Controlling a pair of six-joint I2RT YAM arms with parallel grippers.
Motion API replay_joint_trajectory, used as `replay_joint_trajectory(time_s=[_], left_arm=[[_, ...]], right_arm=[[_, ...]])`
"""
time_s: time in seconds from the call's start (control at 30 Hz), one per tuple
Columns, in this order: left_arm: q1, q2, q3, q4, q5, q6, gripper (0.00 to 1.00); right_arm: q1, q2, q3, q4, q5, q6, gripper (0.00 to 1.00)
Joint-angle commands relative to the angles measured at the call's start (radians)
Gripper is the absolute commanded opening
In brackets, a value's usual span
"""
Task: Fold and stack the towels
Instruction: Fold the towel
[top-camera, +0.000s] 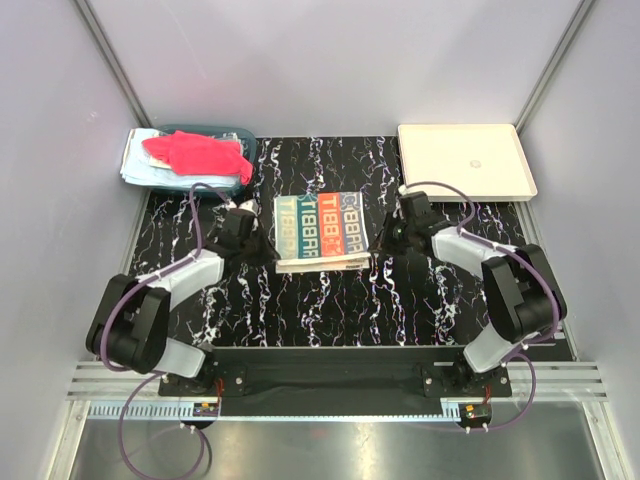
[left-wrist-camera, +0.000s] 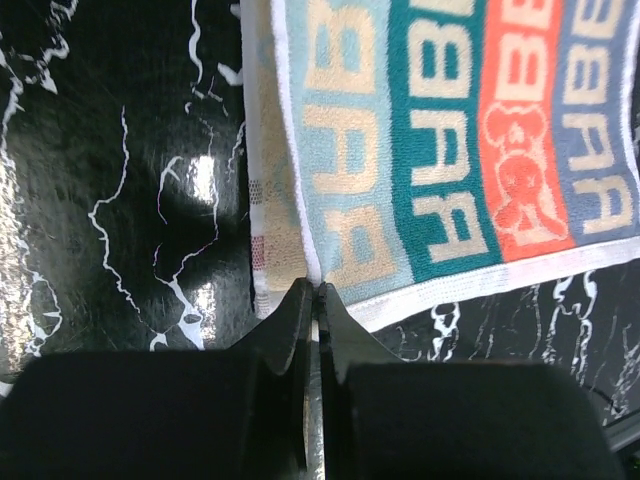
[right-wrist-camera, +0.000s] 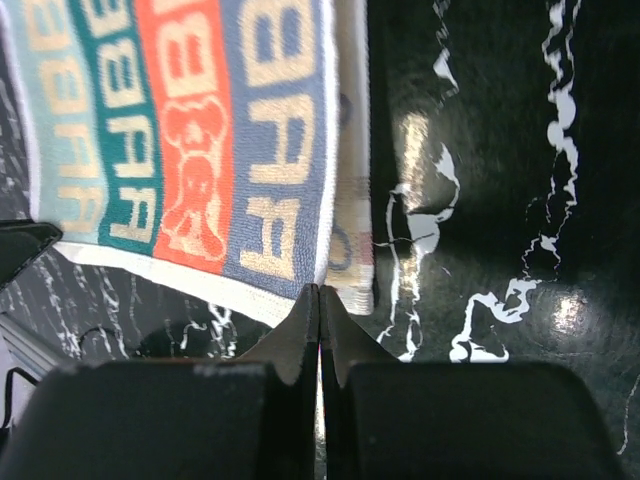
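White walls close in a black marbled worktop (top-camera: 330, 310). A striped, lettered towel (top-camera: 320, 228) lies folded in the middle of it. It looks like soft, light terry that will sag and drag if lifted by one point, so the two near corners are the places to take it. The left fingers (left-wrist-camera: 306, 305) and right fingers (right-wrist-camera: 312, 300) are each closed tight with their tips at one of those corners. I cannot tell whether cloth is caught between them. A red towel (top-camera: 195, 155) and a pale blue towel (top-camera: 140, 165) are heaped over the basket (top-camera: 245, 135) at the far left, and a cream tray (top-camera: 440, 150) sits far right. Both are well apart from the striped towel, and nothing stands in the way.
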Motion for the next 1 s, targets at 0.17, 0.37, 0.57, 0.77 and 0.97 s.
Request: replay_joint_trajectory(time_s=[0.17, 0.37, 0.57, 0.77, 0.97], left_arm=[[-0.009, 0.082, -0.034, 0.108, 0.005, -0.003, 0.00], [-0.010, 0.086, -0.026, 0.097, 0.000, 0.005, 0.00], [-0.009, 0.077, -0.044, 0.072, -0.012, 0.005, 0.01], [-0.009, 0.066, -0.063, 0.056, -0.015, 0.005, 0.12], [-0.012, 0.044, -0.018, -0.018, -0.043, 0.023, 0.41]], right_arm=[[0.025, 0.074, -0.048, 0.108, 0.004, 0.018, 0.00], [0.025, 0.088, -0.051, 0.112, 0.013, 0.011, 0.00], [0.025, 0.074, -0.081, 0.113, 0.017, 0.014, 0.00], [0.032, 0.068, -0.119, 0.113, 0.027, 0.014, 0.00], [0.031, 0.030, -0.084, 0.060, 0.050, 0.006, 0.37]])
